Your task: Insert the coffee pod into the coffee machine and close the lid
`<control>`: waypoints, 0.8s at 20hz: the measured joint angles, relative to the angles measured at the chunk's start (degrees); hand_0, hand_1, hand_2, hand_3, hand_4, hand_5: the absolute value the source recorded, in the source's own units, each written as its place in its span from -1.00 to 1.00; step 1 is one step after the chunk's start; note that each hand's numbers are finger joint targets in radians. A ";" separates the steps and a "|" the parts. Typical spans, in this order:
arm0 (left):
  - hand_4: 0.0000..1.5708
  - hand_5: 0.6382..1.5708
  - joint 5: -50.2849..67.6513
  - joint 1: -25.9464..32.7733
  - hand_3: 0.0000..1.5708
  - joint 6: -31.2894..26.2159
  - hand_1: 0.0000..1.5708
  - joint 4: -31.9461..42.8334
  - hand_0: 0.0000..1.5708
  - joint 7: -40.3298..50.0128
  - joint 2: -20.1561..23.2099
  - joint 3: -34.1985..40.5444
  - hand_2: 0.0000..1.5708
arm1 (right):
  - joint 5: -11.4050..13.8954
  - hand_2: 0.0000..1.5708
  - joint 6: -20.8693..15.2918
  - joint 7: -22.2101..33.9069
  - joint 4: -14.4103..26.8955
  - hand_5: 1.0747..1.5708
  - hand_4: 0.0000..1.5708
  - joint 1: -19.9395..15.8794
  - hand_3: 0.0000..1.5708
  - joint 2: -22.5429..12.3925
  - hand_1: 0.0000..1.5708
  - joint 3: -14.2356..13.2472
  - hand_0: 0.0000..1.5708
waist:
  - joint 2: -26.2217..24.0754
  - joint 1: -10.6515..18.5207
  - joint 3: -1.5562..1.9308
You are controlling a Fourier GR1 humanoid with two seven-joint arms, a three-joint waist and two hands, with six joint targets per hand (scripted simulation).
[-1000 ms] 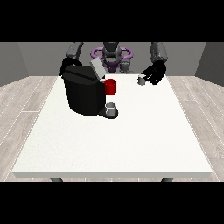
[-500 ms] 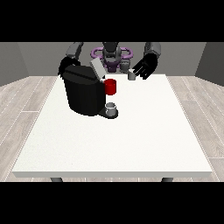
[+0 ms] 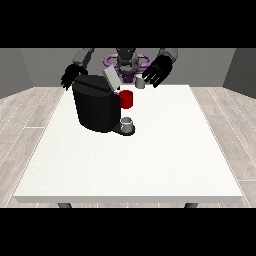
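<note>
A black coffee machine (image 3: 95, 107) stands on the left part of the white table (image 3: 150, 160). Its grey lid (image 3: 111, 78) is tilted up and open, and a red part (image 3: 126, 99) sits at its front. A small grey cup (image 3: 128, 123) rests on its drip tray. The small grey coffee pod (image 3: 140, 84) hangs in the air behind and to the right of the lid, pinched at the fingertips of the hand at the view's right (image 3: 158, 71). The hand at the view's left (image 3: 71, 76) hovers behind the machine's far left corner with relaxed fingers, holding nothing.
The robot's torso with purple rings (image 3: 126, 61) stands behind the table's far edge. Wooden floor surrounds the table. The table's near edge (image 3: 130, 199) lies far from both hands.
The hand at the view's right has carried the pod up off the table and leftwards, towards the open lid. The other hand and the machine have barely moved.
</note>
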 measured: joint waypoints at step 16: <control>-0.36 1.00 -1.77 -5.62 0.57 0.79 0.69 1.82 0.69 2.06 -0.15 0.54 0.70 | 0.13 -1.00 -0.36 0.91 -2.07 1.00 -0.37 -1.96 -1.00 -0.32 -1.00 -0.15 -1.00 | 3.92 -2.96 0.01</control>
